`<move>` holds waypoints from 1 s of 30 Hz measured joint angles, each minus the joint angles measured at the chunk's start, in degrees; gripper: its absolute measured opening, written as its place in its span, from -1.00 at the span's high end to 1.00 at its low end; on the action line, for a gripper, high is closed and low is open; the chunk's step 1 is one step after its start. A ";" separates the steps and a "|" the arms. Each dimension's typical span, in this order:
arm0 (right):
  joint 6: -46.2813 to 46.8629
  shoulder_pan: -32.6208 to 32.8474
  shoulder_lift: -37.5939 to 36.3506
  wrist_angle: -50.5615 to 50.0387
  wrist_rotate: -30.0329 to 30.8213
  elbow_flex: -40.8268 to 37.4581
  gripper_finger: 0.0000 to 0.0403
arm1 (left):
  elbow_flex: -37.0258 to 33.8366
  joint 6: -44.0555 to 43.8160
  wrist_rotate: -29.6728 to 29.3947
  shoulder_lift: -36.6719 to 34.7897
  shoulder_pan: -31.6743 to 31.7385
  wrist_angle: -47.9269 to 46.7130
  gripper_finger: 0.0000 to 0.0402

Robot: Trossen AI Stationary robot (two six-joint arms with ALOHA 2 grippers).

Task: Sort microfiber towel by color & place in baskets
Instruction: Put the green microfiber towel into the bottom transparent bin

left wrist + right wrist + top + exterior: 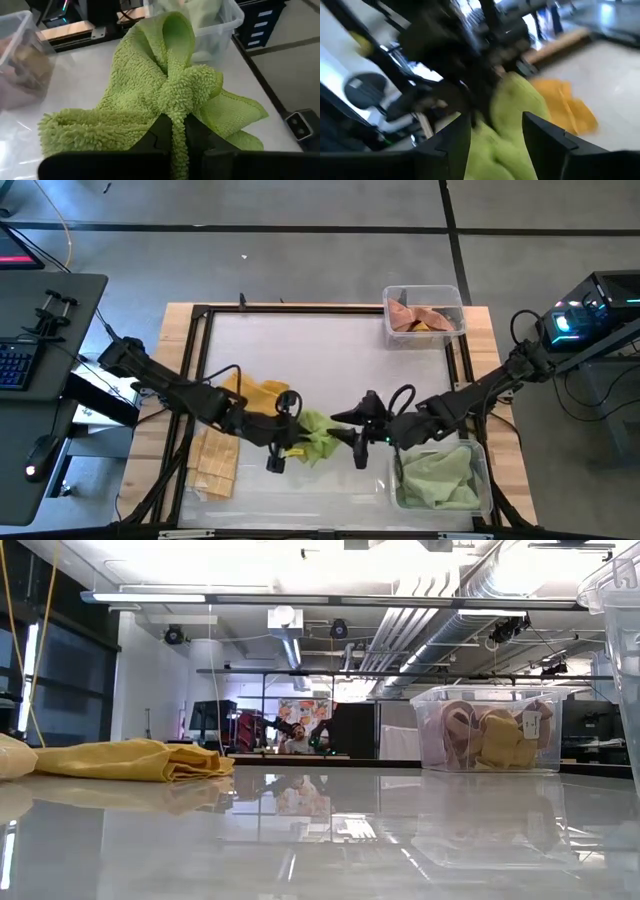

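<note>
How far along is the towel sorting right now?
Done: green towels fill the near basket, pinkish ones the far basket. In hand: left hand pinches a green towel; open right hand faces it. Left: yellow towels and another pile.

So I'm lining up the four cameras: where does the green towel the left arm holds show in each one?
High view: green towel at lower centre, between both end effectors.
Low view: not in it.
Left wrist view: fills the middle, pinched in the left end effector.
Right wrist view: blurred green mass between the open fingers.
Shared landmark: basket of green towels, behind the towel in the left wrist view.
</note>
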 joint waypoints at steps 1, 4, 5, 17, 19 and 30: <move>-1.57 -0.08 0.00 2.21 -0.04 0.00 0.12 | 0.22 0.28 -0.04 0.02 0.14 -0.14 0.98; -3.77 -0.99 -0.02 5.18 -1.56 0.00 0.02 | 1.71 0.40 -0.25 0.17 0.67 -0.26 0.98; -4.37 -1.36 -0.02 5.19 -2.84 0.00 -0.02 | 2.54 0.45 -0.73 0.15 0.69 -0.07 0.98; -20.64 -1.50 1.93 5.91 -6.21 0.04 -0.15 | 7.67 5.56 -2.56 0.10 0.67 6.93 0.98; -21.64 -1.46 2.97 6.52 -5.49 0.04 -0.12 | 7.67 5.83 -2.51 0.13 0.67 8.15 0.98; -23.20 -0.30 4.12 9.28 -1.34 0.04 0.73 | 7.83 5.19 -0.57 0.02 1.45 9.03 0.80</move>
